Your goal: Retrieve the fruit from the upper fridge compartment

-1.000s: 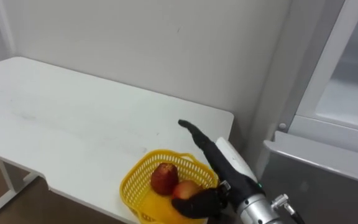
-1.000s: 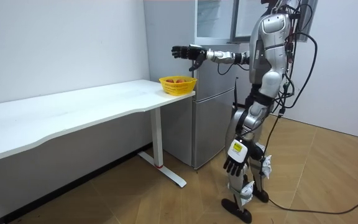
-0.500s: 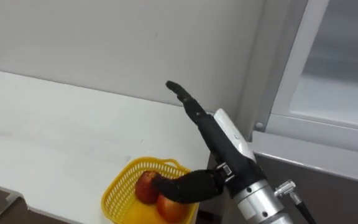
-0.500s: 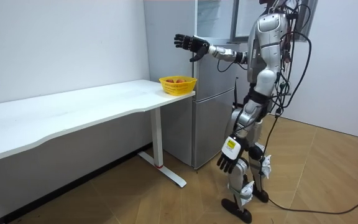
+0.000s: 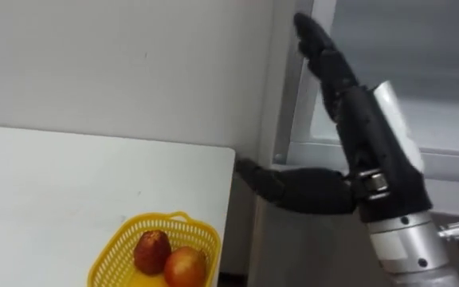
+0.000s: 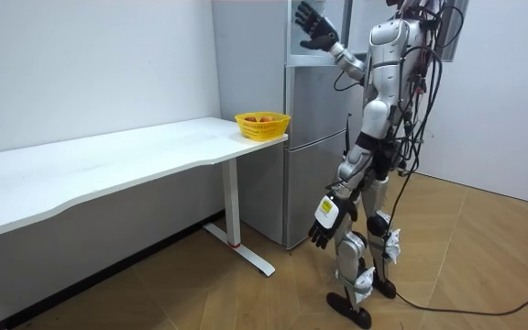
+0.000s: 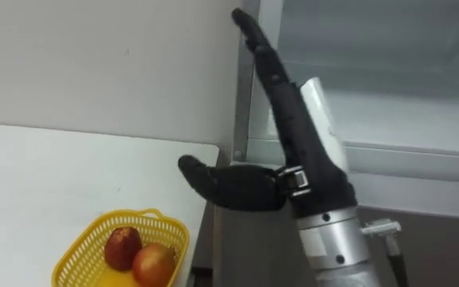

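The upper fridge compartment [image 5: 437, 72] stands open at the right, with a pale bare shelf [image 5: 453, 127] inside. My right hand [image 5: 369, 127] is raised in front of its left frame, open, fingers straight and pointing up, thumb stretched out to the left, holding nothing. In the room view this right hand [image 6: 312, 26] is up at the fridge's top section [image 6: 319, 32]. My left hand [image 6: 324, 215] hangs relaxed by my thigh. I stand right before the grey fridge [image 6: 312, 147].
A yellow basket [image 5: 115, 245] with a red apple [image 5: 151, 250] and an orange-red fruit [image 5: 186, 267] sits on the white table's [image 5: 54, 183] corner, next to the fridge. A white wall runs behind the table. The upper fridge door [image 6: 360, 27] is swung open.
My right hand has risen from above the basket up to the fridge's upper compartment, still open. The head view has swung right and up toward the fridge.
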`<state>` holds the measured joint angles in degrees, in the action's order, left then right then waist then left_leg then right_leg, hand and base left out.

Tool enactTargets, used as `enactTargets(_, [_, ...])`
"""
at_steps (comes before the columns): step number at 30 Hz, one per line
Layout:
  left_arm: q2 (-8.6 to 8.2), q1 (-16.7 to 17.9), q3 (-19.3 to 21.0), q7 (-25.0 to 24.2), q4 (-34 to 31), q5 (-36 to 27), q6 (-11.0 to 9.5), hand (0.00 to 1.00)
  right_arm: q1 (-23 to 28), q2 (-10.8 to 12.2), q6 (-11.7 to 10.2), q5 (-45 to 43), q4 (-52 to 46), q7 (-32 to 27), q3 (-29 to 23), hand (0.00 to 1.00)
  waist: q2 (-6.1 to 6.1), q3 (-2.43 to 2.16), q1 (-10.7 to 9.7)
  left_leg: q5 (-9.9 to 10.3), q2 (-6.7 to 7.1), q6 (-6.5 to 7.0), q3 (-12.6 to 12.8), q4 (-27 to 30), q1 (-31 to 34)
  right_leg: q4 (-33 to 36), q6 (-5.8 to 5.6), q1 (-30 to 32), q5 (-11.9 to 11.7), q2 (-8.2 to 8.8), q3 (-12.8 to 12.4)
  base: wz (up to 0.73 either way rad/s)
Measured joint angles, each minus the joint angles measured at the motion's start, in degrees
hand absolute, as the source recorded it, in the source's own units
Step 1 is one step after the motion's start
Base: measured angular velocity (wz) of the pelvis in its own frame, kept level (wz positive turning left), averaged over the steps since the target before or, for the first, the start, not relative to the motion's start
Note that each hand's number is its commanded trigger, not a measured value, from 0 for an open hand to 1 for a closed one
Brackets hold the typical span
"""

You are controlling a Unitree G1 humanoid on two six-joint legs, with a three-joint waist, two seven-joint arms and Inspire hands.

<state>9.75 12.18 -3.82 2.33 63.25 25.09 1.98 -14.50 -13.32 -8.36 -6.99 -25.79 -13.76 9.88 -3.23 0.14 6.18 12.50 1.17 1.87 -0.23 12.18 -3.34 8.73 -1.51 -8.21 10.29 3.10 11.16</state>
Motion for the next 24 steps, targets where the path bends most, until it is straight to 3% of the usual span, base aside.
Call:
enactTargets(2, [0.03, 0.9, -0.1, 0.3, 0.1, -0.1, -0.1, 0.0, 0.1, -0.1, -1.7, 1.1, -0.2, -2.2, -1.1, 0.0, 0.01, -0.06, -1.4, 0.0, -0.17, -0.02, 0.1, -0.1, -0.5, 0.0, 0.0, -0.4, 0.0, -0.12, 0.0, -0.03])
enactTargets(5, [-0.05, 1.4, -0.1, 0.6, 0.1, -0.4, -1.1, 0.0, 0.2, -0.2, -2.5, 2.5, -1.6, -4.8, -3.7, 0.0, 0.07, -0.08, -2.5, 0.0, -0.31, -0.04, 0.5, -0.1, -0.4, 0.0, 0.0, -0.2, 0.0, -0.21, 0.0, -0.05])
enactTargets(12, [-0.33, 2.7, 0.8, 0.9, 1.5, -0.7, -2.4, 0.0, 0.4, -0.4, -6.3, 1.9, -4.9, -9.7, -9.9, 0.0, 0.56, -0.43, -4.5, 0.0, -0.5, -0.05, 2.0, -0.9, -1.3, 0.0, 0.0, 0.0, 0.0, -0.23, -0.2, -0.1])
enactTargets(17, [-0.38, 3.4, 3.5, 0.8, 1.5, -0.7, -3.0, 0.0, 6.2, -0.4, -7.6, 1.5, -4.9, -12.8, -15.9, 0.0, 0.18, -0.71, -5.2, 0.0, -0.52, -0.04, 2.6, -0.9, -1.7, 0.0, 0.0, 0.0, 0.0, -0.16, -0.3, -0.06])
enactTargets(24, [-0.32, 4.0, 5.1, 1.3, 3.4, -0.7, -3.6, 0.0, 15.1, -0.4, -8.0, 1.0, -3.6, -17.8, -20.5, 0.0, 0.36, -0.33, -6.6, 0.0, -0.6, -0.04, 3.1, -1.7, -2.4, 0.0, 0.0, -0.3, 0.0, -0.19, -0.3, -0.05])
